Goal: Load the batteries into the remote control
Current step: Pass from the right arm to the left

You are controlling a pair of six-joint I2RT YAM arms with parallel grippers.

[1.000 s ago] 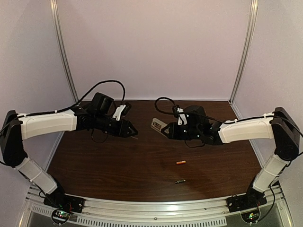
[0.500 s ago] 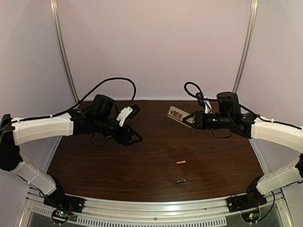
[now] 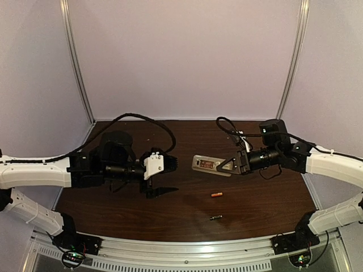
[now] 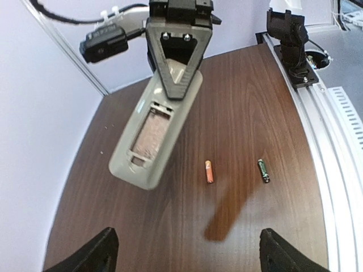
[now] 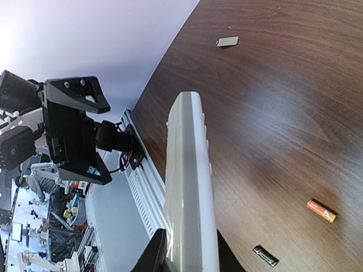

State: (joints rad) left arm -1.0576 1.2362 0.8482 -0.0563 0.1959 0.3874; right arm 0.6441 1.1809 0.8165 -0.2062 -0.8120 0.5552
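The right gripper (image 3: 229, 165) pinches the remote (image 3: 206, 164) by its 3 o'clock end and holds it off the table (image 3: 266, 198) near the middle. Its open battery bay (image 4: 150, 126) is turned toward the left gripper (image 3: 165, 177), which hangs at 9 o'clock from it with fingers spread wide. The orange battery (image 3: 216, 194) lies on the table at 6 o'clock from the remote, and the dark battery (image 3: 215, 217) lies at 6 o'clock from the orange one, apart from it.

Batteries (image 3: 216, 194) lie on the table (image 3: 266, 198) before the remote control (image 3: 211, 165).
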